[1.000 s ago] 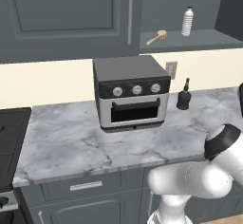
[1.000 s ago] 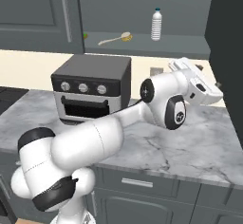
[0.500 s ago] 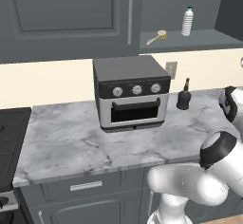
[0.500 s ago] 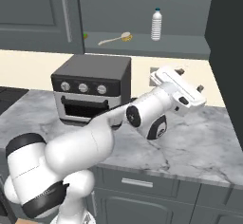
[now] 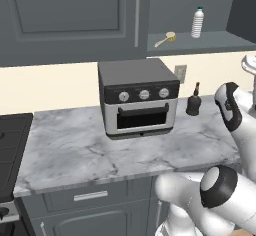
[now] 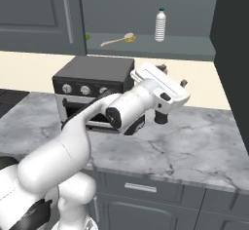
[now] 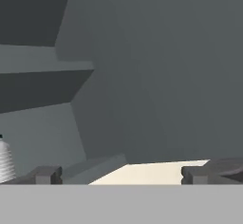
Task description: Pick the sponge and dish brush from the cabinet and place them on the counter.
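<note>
One dish brush [image 6: 118, 40] and one clear bottle [image 6: 160, 25] lie on the open cabinet [image 6: 146, 46] shelf, with what may be the sponge [image 6: 87, 37] as a green speck at the door edge. The tool [image 7: 121, 174] stands wide, empty, raised above the tabletop [image 6: 194, 141] beside the toaster oven [image 5: 137, 97]. A dark bottle stands on the stone below it.

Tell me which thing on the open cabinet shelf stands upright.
The clear plastic bottle, with its dark cap, stands upright at the shelf's right. The dish brush lies flat to its left, bristle head toward the bottle.
</note>
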